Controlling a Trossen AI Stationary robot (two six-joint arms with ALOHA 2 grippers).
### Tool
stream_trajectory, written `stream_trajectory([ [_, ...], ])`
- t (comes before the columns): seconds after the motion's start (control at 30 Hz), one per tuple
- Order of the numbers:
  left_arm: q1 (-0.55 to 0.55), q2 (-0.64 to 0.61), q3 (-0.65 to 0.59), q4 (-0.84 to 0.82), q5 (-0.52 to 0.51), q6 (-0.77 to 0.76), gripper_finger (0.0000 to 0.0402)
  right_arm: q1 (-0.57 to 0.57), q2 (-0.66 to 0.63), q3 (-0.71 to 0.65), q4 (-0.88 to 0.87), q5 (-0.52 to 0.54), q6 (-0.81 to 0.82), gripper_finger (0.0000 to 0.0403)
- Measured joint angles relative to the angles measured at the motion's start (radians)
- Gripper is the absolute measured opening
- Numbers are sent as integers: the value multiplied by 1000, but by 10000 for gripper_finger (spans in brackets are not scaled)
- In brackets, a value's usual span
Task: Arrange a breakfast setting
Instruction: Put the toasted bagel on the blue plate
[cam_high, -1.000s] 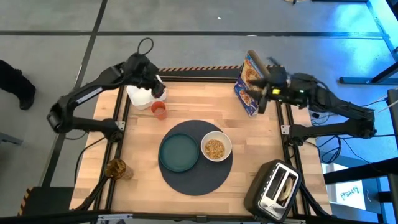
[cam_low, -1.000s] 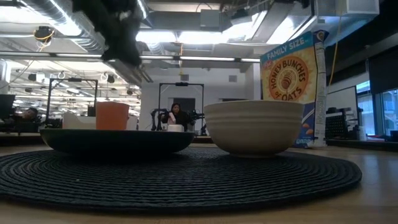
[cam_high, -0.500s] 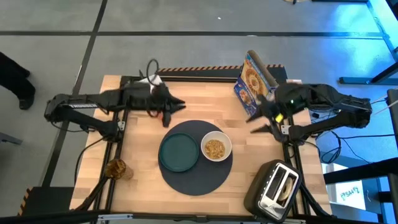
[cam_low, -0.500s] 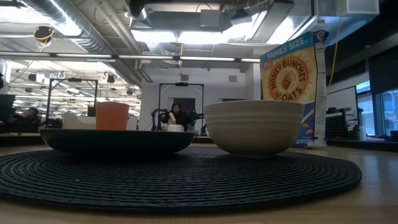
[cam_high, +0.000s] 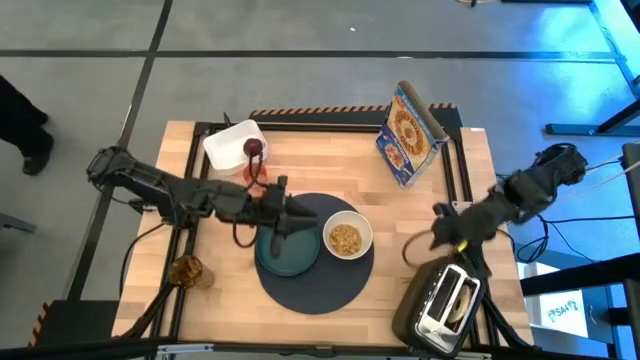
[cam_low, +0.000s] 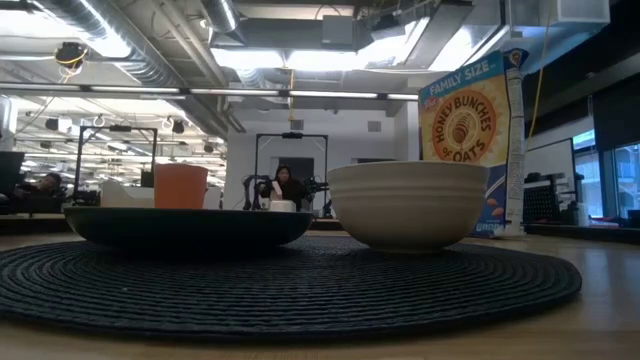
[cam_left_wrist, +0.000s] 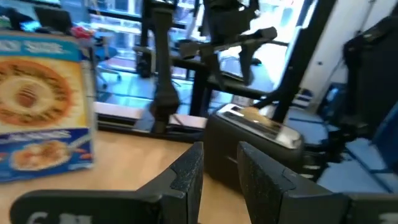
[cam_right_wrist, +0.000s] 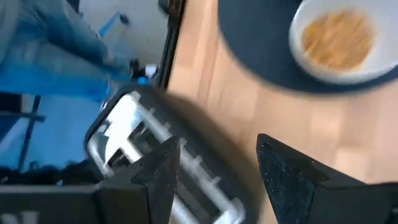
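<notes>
- On the table (cam_high: 230, 300) both arms have left the upper edge of the high view. A second ago the left one was at the white tub (cam_high: 225, 148) and the right one at the cereal box (cam_high: 408, 133).
- The left tool (cam_left_wrist: 219, 162) now reaches across centre frame, over the upper rim of the teal plate (cam_high: 288, 248). Its fingers stand narrowly apart and hold nothing.
- The right tool (cam_right_wrist: 219, 146) has dropped to the lower right, just above the toaster (cam_high: 440, 300), fingers wide and empty. We judge the bagel is next.
- The mat (cam_high: 315, 285) lies at lower centre, carrying the plate.
- The white bowl (cam_high: 347, 238), with cereal in it, sits just right of the plate, between the two tools.
- The orange cup (cam_low: 180, 186) stands off the mat at upper left, behind the left tool.
- The red apple (cam_high: 254, 149) rests in the tub, not yet set out.
</notes>
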Motion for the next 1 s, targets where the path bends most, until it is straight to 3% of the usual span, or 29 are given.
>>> stream_trajectory([
  [0.2, -120, 68, 0, -19, -74, 28, 92, 226, 78, 0, -22, -14, 76, 177],
  [0.37, -171, 149, 0, -21, -81, 20, 92, 322, 164, -1, -33, -15, 101, 152],
  [0.77, -228, 214, 0, -8, -82, 25, 104, 376, 297, -2, -79, -156, 100, 148],
  [1.0, -228, 214, 0, -39, -129, 25, 138, 376, 297, -10, -131, -99, 71, 147],
])
